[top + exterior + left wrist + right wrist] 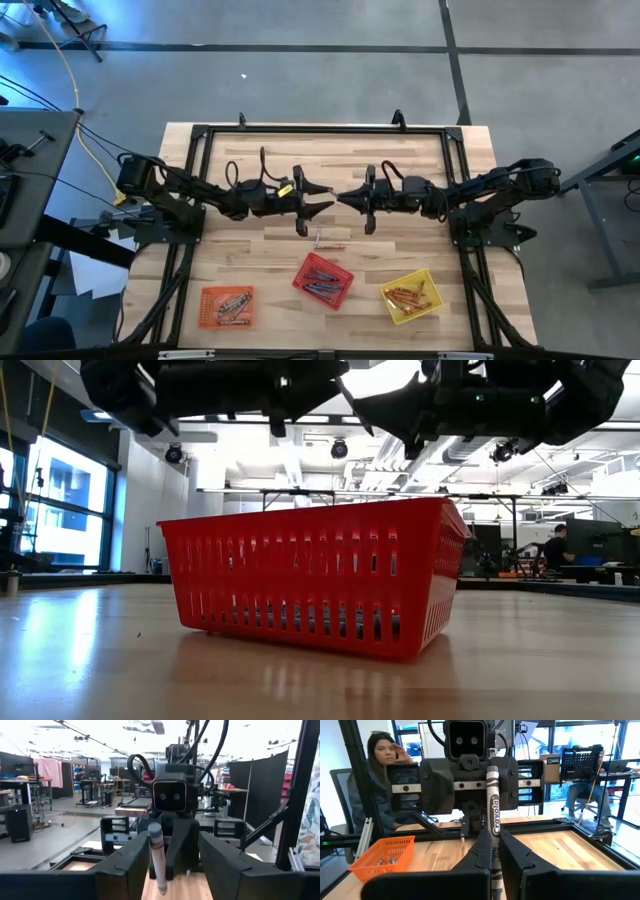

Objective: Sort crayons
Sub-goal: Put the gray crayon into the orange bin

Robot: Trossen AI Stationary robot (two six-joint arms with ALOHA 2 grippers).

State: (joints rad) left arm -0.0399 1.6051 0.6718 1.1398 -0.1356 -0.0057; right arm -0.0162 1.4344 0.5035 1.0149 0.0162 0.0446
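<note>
The right hand (345, 198) is clamped tight on a grey crayon (493, 815), which stands upright between its two fingers with the wrapper's lettering running along it. Nose to nose with it is the left hand (329, 199), its fingers spread apart on either side of that same stick and not pressing on it. The two meet in the air over the middle of the counter (250, 160). To my eye this is a hand-over, with the stick now in the right hand's keeping. Taking the overhead picture as a clock with the hands at its centre, two loose crayons (326, 242) lie on the bare wood just below them at 6 o'clock, one pale and one reddish. Farther out along the near edge sit three mesh baskets. The red basket (300, 575) is at 6 o'clock with bluish sticks in it. The orange basket (203, 308) is at about 7 o'clock with grey-silver ones, and the yellow basket (428, 298) is at about 5 o'clock with reddish-orange ones. The sticks in each are too small and crowded to count. I judge the next move is for the left hand to close on the stick. The right hand would then need to release it, and the left arm to carry the grey stick to the orange basket, on its own side, come down over its rim and let go. So I count two hands, one stick held, two loose and three baskets.
</note>
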